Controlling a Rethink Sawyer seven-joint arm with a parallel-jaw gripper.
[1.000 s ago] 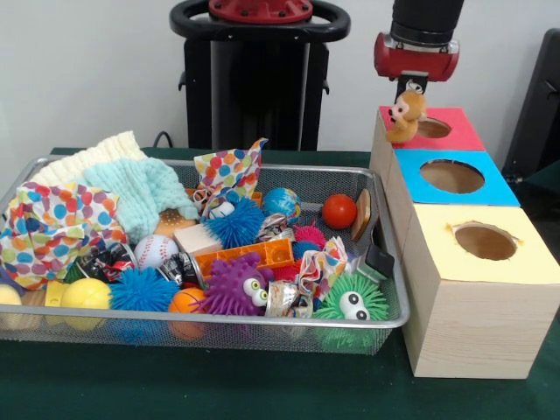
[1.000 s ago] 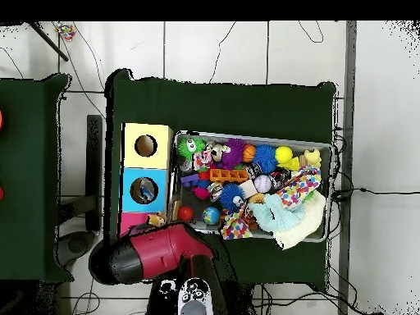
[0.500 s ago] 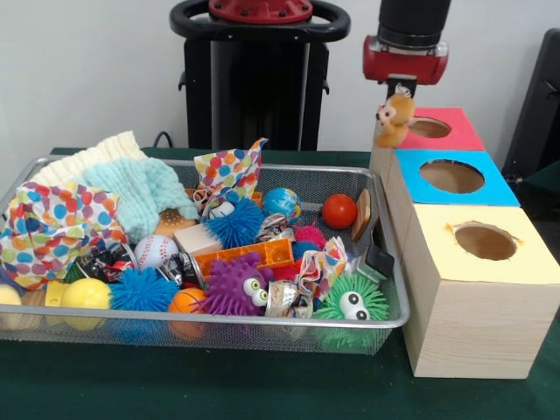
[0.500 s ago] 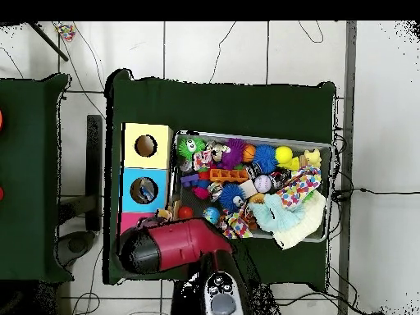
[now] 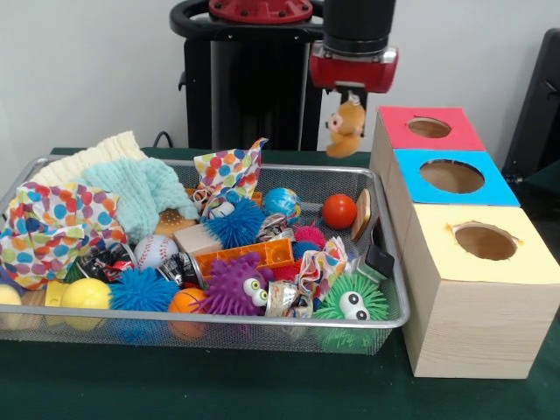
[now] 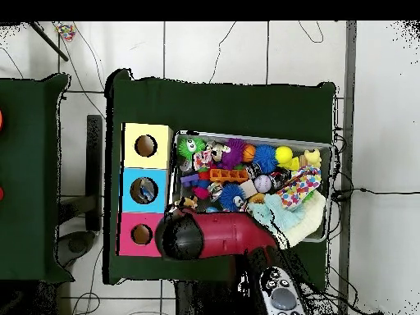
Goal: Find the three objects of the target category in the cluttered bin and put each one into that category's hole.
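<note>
We see the gripper (image 5: 351,94) pinching a small plush monkey (image 5: 346,128), which dangles over the bin's (image 5: 385,320) far corner, beside the red box (image 5: 429,128) and not above its hole. Held only by its top, it could swing, slip free and drop into the clutter.

From above, the red and black arm (image 6: 217,236) reaches across the near corner of the mesh bin (image 6: 323,148), its dark round end just beside the row of boxes. Three boxes stand in a line along the bin's side on the green desk (image 6: 221,102) — a yellow box (image 6: 148,131), a blue box (image 6: 131,189) and a pink box (image 6: 141,235), each with a round hole on top. The bin is packed with bright toys; a pale folded cloth (image 6: 297,220) spills over one corner.
</note>
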